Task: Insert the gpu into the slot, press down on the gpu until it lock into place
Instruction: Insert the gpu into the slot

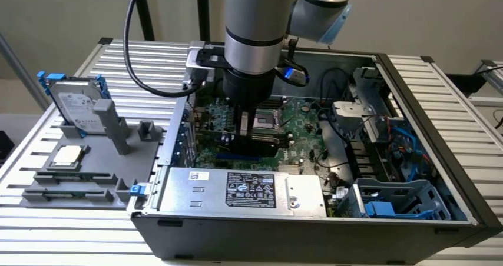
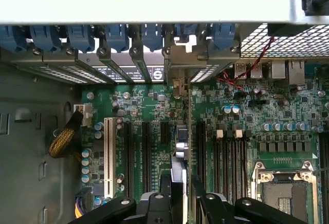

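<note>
In the exterior view my gripper point(image 1: 253, 132) reaches down into the open computer case and is shut on the gpu point(image 1: 256, 142), a small black card held upright over the motherboard point(image 1: 307, 142). A short stretch of the bright-blue slot point(image 1: 234, 158) shows just under the card's lower edge; I cannot tell whether the card is seated. The wrist view looks along the gpu point(image 2: 178, 170) edge-on, with my gripper point(image 2: 180, 199) clamping it from both sides between black fingers point(image 2: 208, 203). The card's metal bracket point(image 2: 178, 82) lines up with the rear bracket openings. There the card hides the slot.
A silver labelled power-supply box point(image 1: 244, 189) lies close in front of the card. The CPU socket point(image 2: 280, 188) and black memory sockets point(image 2: 226, 157) lie to one side, a white slot point(image 2: 108, 154) to the other. A blue drive cage point(image 1: 393, 198) stands inside the case; outside it a hard drive point(image 1: 75, 104) rests on a grey fixture.
</note>
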Robot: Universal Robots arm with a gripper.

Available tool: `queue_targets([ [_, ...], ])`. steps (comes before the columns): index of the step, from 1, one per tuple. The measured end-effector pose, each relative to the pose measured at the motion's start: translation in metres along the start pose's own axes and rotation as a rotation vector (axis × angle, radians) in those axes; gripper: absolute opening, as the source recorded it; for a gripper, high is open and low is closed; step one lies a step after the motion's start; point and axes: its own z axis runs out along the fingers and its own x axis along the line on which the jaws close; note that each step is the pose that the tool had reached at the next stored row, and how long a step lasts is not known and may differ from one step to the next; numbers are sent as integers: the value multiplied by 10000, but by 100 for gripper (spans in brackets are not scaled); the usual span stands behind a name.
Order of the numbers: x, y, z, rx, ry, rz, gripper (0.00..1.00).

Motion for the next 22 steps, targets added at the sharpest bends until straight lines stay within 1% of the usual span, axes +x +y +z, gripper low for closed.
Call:
queue_targets([
  [6,0,0,0,0,0,0,26],
  [8,-1,-3,-14,1,-2,1,26],
  [14,-5,-45,-145,0,1,1,26],
  [18,-10,-118,-241,0,0,1,26],
  [20,-14,-165,-311,1,-2,0,26],
  [22,-17,-196,-402,0,0,0,26],
])
